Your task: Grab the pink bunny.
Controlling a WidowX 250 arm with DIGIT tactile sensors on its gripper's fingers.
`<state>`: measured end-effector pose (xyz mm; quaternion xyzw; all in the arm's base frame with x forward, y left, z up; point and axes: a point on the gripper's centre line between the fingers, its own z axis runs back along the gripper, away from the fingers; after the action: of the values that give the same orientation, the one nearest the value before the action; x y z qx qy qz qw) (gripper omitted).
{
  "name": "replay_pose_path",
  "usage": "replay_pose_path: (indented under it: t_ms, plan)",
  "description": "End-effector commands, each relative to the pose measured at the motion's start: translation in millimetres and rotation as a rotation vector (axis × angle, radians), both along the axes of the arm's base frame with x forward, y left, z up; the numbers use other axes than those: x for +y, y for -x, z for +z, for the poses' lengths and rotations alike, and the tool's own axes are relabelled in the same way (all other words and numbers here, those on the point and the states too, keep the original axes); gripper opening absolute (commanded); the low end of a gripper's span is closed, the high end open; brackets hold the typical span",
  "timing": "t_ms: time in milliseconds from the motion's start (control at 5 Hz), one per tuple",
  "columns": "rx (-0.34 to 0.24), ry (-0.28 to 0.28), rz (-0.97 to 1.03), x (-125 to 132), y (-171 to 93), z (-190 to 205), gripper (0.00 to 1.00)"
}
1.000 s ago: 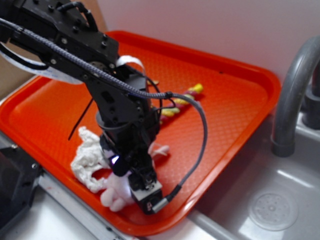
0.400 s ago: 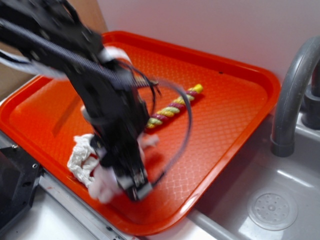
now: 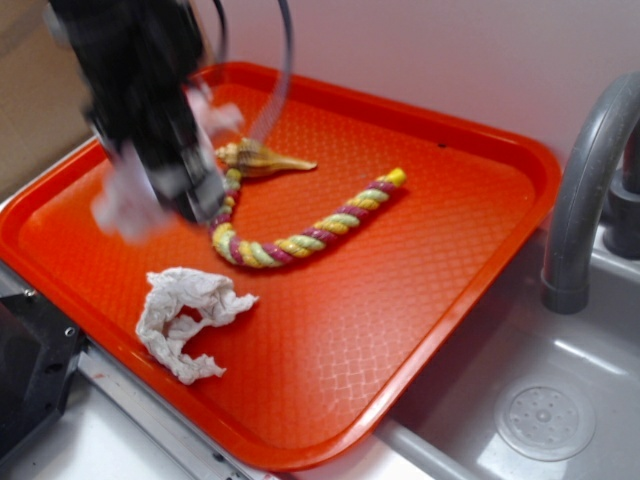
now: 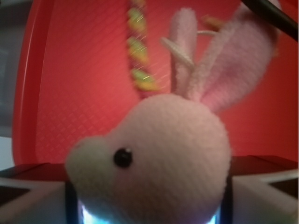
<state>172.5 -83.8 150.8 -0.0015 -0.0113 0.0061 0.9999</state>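
The pink bunny (image 4: 163, 154) fills the wrist view: whitish face, one black eye, two long pink ears pointing up. It sits wedged between the two fingers of my gripper (image 4: 149, 196), which is shut on it. In the exterior view the gripper (image 3: 175, 185) is a motion-blurred black mass raised over the tray's left side. The bunny (image 3: 125, 200) shows there as a pale blur hanging at its lower left, with another pale bit near the top right of the gripper.
An orange tray (image 3: 440, 260) holds a crumpled white paper wad (image 3: 185, 318) near its front edge, a striped rope toy (image 3: 300, 235) in the middle and a shell (image 3: 255, 157) behind it. A grey faucet (image 3: 585, 190) and a sink (image 3: 545, 420) lie to the right.
The arm has lifted away from the tray's front edge and swung back to the left with the bunny in its jaws. The paper wad stays, and the rope and shell are uncovered.
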Motion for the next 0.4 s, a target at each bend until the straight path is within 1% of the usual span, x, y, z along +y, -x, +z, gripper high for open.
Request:
replay_pose_path:
  t_ms: [0, 200]
  plan:
    - [-0.117, 0.069, 0.174, 59.3, 17.3, 82.9, 0.0]
    - [-0.141, 0.076, 0.264, 66.9, 21.1, 84.4, 0.0]
